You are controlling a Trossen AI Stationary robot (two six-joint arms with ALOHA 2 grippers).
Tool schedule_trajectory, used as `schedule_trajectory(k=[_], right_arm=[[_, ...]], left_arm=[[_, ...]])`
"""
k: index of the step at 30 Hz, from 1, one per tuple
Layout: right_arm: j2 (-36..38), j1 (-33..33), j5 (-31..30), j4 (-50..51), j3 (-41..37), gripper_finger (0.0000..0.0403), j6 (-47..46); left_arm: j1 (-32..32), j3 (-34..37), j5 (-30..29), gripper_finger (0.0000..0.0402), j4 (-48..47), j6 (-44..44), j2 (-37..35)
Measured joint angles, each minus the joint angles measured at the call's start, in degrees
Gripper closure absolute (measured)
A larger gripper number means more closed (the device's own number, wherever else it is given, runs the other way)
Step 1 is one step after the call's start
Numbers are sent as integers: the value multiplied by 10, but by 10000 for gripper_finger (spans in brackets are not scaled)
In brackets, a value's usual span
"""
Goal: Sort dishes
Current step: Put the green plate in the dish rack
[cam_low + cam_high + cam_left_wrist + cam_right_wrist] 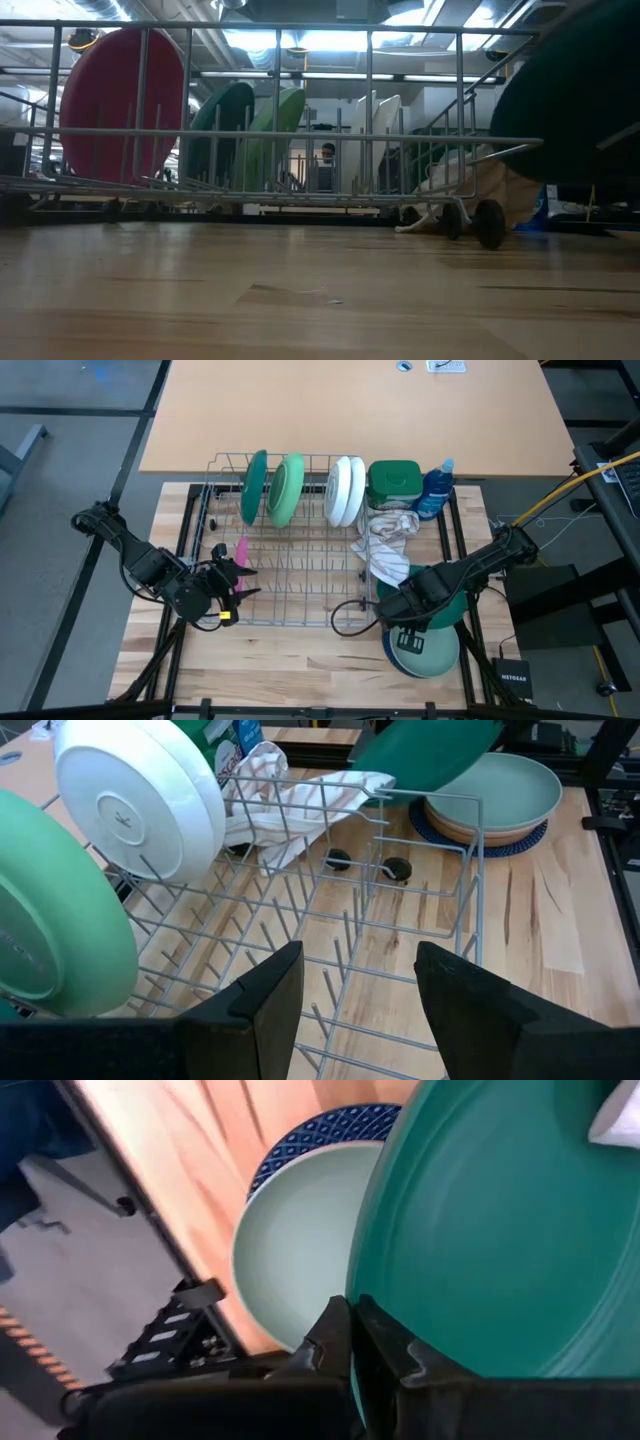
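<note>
My right gripper (386, 609) is shut on a dark green plate (500, 1230) and holds it above a stack of plates (425, 647) at the near right. The stack has a pale teal plate (295, 1250) on top and a navy patterned one (320, 1135) at the bottom. In the wire rack (300, 585), a dark green plate (254, 487), a light green plate (286, 489) and white plates (345, 491) stand on edge between the tines. A pink plate (241, 553) stands near the rack's left side. My left gripper (355, 990) hangs open over the rack's near left part. My right gripper pinches the dark green plate's rim (372, 1308) between its two fingers, one on each face. The fingers come from above, slanting steeply down. The plate hangs tilted and lifted clear of the stack (580, 90).
At the rack's far right stand a green square-lidded tub (393, 484) and a blue bottle (436, 490). A striped cloth (385, 545) drapes over the rack's right edge. In the low view, the rack's small wheels (490, 222) rest on the wooden table.
</note>
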State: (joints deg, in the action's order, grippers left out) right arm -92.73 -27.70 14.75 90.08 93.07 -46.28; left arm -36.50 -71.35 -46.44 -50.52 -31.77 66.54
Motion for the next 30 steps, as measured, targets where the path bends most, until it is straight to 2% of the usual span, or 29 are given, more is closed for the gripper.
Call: schedule_trajectory(k=[5,15,23,30], right_arm=[[0,0,29,0,11,400,0],[14,0,43,0,48,401,-4],[54,0,23,0,56,401,-35],[102,0,-32,0,56,401,-64]], left_arm=[[0,0,0,217,0,0,0],[0,0,0,217,1,-3,0],[0,0,0,217,2,-9,0],[0,0,0,217,2,-12,0]])
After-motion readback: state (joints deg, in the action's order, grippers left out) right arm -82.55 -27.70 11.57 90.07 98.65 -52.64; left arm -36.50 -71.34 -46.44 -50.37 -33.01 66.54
